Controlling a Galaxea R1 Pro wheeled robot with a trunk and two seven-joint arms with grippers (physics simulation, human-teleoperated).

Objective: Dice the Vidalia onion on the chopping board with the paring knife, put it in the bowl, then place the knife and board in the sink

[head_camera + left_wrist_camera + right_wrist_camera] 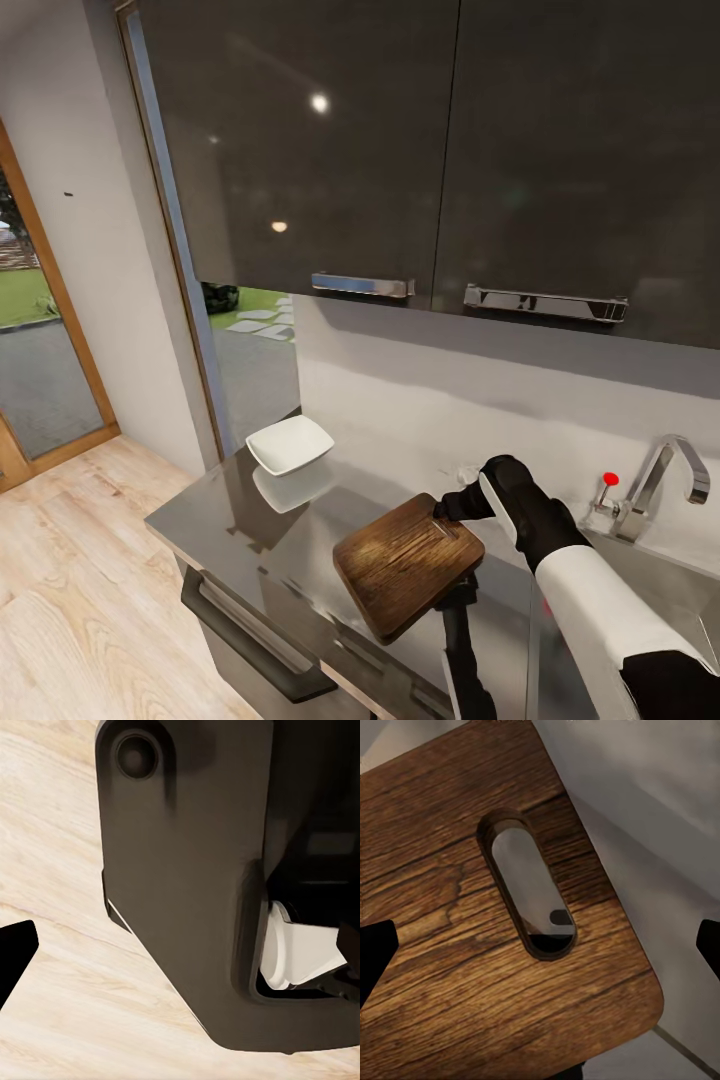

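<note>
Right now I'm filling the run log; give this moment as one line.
right gripper: at chopping board's slot end, grip unclear | board: tilted over countertop | bowl: on countertop, empty | sink: right of board

Dark glossy wall cabinets (430,150) with chrome handles (545,303), light wood floor (70,570), glass door (40,370)

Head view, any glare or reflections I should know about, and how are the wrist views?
Head view: ceiling lights glint on the glossy cabinet doors, and the bowl mirrors in the countertop. Right wrist view: chopping board grain sharp, unevenly lit. Left wrist view: dark robot body, soft-edged.
</note>
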